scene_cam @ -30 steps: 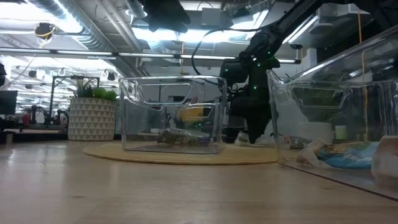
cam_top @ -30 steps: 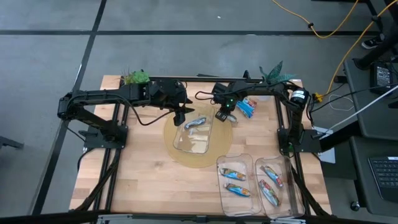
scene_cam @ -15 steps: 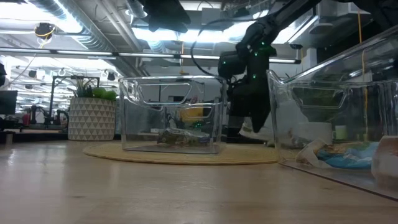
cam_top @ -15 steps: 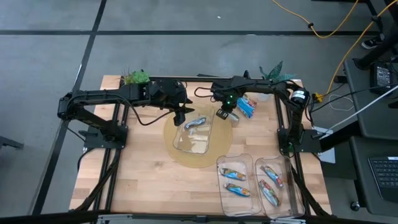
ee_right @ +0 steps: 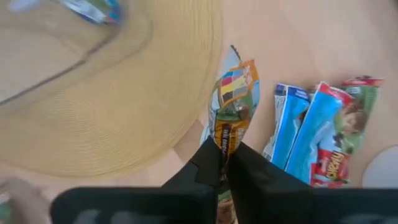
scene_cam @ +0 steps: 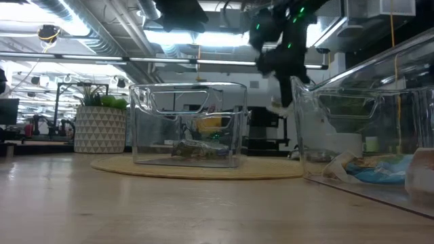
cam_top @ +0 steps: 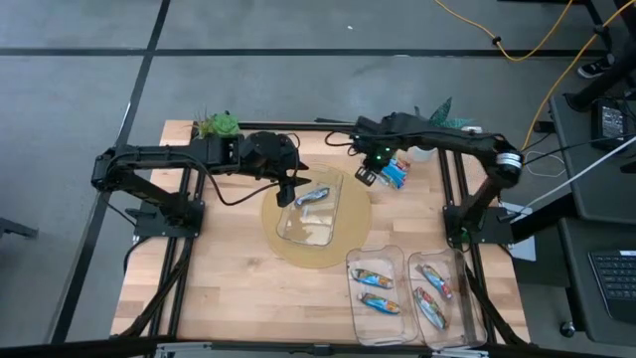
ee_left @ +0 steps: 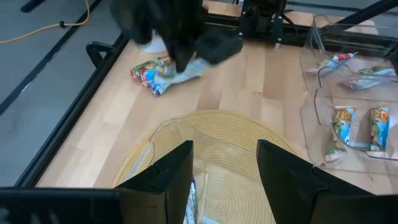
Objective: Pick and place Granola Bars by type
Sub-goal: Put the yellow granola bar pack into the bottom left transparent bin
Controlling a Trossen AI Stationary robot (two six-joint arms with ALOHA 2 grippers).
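My right gripper point(ee_right: 225, 163) is shut on a multicoloured orange-and-green granola bar point(ee_right: 235, 102) and holds it in the air near the mat's far right edge point(cam_top: 366, 176); in the low view it hangs high point(scene_cam: 285, 57). Below it, blue-and-silver and red-green bars point(ee_right: 314, 134) lie flat on the wood point(cam_top: 396, 171). My left gripper point(ee_left: 227, 180) is open above the far rim of the clear middle bin point(cam_top: 308, 214), where a blue-silver bar point(cam_top: 313, 197) lies flat. More bars lie in two clear bins point(cam_top: 378, 288) point(cam_top: 434, 293) at the near right. My right gripper pinches the multicoloured bar by one end point(ee_right: 225, 144) between its two fingers. The fingers lie along the bar, whose free end point(ee_right: 242, 78) sticks out beyond the fingertips. The bar is lifted clear of the table.
A round woven mat point(cam_top: 350, 234) lies under the middle bin. Small potted plants stand at the far edge point(cam_top: 217, 124) point(cam_top: 442, 114). A white plant pot stands beside the loose bars. Bare wood shows at the table's near left point(cam_top: 219, 278).
My right gripper has risen well above the table with the multicoloured bar in its shut fingers, lifting it clear of the other loose bars, and has drifted slightly toward the table's right. The left arm has kept still.
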